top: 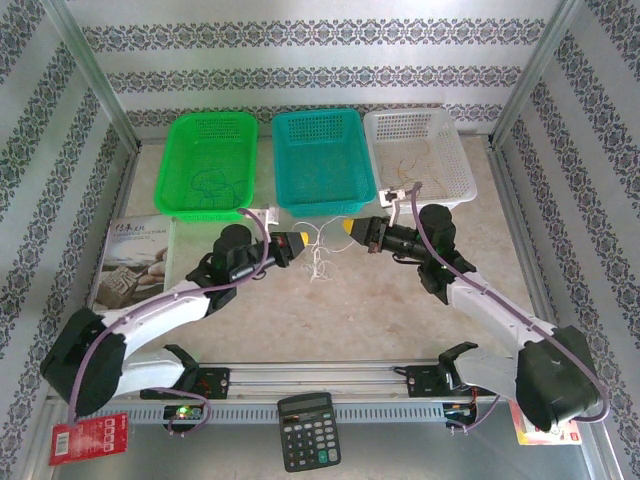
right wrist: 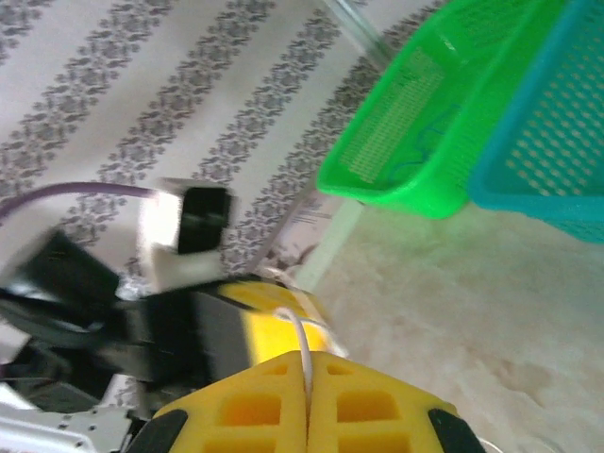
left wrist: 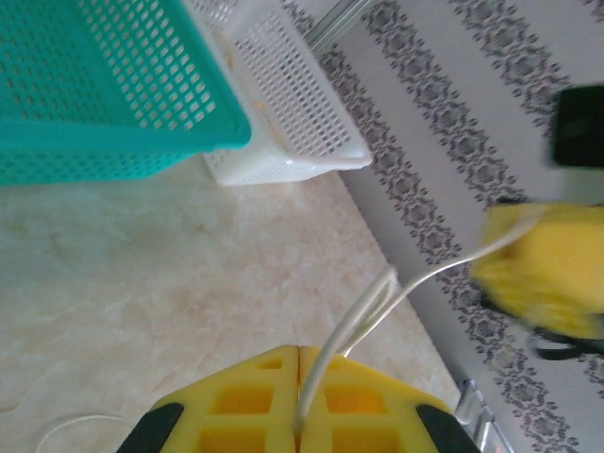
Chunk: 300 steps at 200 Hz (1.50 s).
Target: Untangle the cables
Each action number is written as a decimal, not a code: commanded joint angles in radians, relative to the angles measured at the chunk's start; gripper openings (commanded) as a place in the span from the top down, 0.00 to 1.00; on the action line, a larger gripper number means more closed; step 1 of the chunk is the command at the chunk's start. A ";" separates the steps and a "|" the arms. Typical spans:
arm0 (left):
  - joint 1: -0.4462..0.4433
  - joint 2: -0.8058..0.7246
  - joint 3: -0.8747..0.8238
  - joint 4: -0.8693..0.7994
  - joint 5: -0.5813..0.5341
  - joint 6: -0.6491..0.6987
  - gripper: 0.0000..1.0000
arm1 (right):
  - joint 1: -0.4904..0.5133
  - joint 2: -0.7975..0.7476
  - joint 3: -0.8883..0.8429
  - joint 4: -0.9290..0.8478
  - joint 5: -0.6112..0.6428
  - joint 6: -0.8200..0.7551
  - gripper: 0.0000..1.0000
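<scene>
Two claws pinch one pale cable (left wrist: pixel 330 344); I see it spanning sideways from left claw (top: pixel 298 247) to right claw (top: pixel 350 231).

Blurred, edge-cropped right gripper (left wrist: pixel 525 266) — cables (top: pixel 319 262) a tiny indistinct clump

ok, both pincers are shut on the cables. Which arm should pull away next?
Right, likely. The right pincer grips a pale strand clear of the clump, which hangs nearer the left pincer; left can anchor.
</scene>
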 commanded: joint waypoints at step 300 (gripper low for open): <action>0.113 -0.028 0.134 0.271 0.326 -0.385 1.00 | 0.229 -0.112 -0.057 -0.039 0.320 -0.204 0.32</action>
